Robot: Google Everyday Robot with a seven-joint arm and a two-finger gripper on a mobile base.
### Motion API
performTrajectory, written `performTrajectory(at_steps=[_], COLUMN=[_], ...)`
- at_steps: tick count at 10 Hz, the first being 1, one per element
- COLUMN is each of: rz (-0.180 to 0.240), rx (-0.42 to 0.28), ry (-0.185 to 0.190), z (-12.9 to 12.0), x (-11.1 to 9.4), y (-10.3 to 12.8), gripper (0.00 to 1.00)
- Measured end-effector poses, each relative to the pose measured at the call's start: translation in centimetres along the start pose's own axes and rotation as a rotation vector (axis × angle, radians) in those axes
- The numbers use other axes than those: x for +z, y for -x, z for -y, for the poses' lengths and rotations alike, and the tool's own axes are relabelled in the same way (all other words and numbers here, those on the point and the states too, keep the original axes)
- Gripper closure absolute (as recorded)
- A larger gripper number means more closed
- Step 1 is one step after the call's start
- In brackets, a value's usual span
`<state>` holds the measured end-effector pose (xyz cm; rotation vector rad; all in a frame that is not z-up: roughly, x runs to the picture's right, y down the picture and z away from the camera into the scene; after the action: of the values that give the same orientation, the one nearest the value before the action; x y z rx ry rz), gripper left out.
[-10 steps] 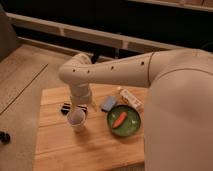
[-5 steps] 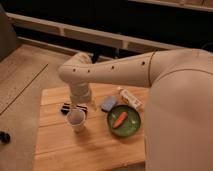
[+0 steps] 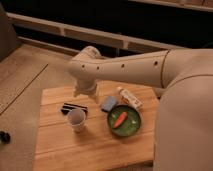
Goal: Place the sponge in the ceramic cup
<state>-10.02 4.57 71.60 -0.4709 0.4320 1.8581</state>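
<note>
The blue-grey sponge (image 3: 108,103) lies flat on the wooden table (image 3: 90,150), near its middle. The small white ceramic cup (image 3: 76,119) stands upright to the sponge's front left, with nothing showing inside it. My gripper (image 3: 85,93) hangs below the bent end of the big cream arm, over the table's back part. It is above and to the left of the sponge and behind the cup. It stands open and holds nothing. The arm hides part of the table behind it.
A green bowl (image 3: 134,131) holding a carrot (image 3: 119,119) sits right of the cup. A black striped flat object (image 3: 73,107) lies just behind the cup. A white-orange packet (image 3: 130,98) lies behind the bowl. The arm's bulk covers the right side.
</note>
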Motion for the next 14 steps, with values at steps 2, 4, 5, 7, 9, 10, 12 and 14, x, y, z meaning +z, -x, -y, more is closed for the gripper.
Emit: performTrajectory(at_steps=[2,4,5,7,9,10,12,14], rz=[0.004,0.0,-0.001,0.005,0.029,0.065,0.131,0.167], rx=[0.012,0.007,0.013,0.049,0.092,0.121,0.16,0.216], ry=[-0.004,-0.003,-0.003,-0.018,-0.034,-0.048,-0.037,-0.003], z=[0.4,0.1,0.2,1.4,3.1,5.2,8.6,11.9], x=[0.0,0.0,0.2,0.7,1.7,2.6,3.6,4.0], y=[0.3,0.0,0.2,1.7,4.7,8.0,13.5,17.1], gripper=[0.35,0.35,0.35,0.35,0.35,0.35,0.35,0.35])
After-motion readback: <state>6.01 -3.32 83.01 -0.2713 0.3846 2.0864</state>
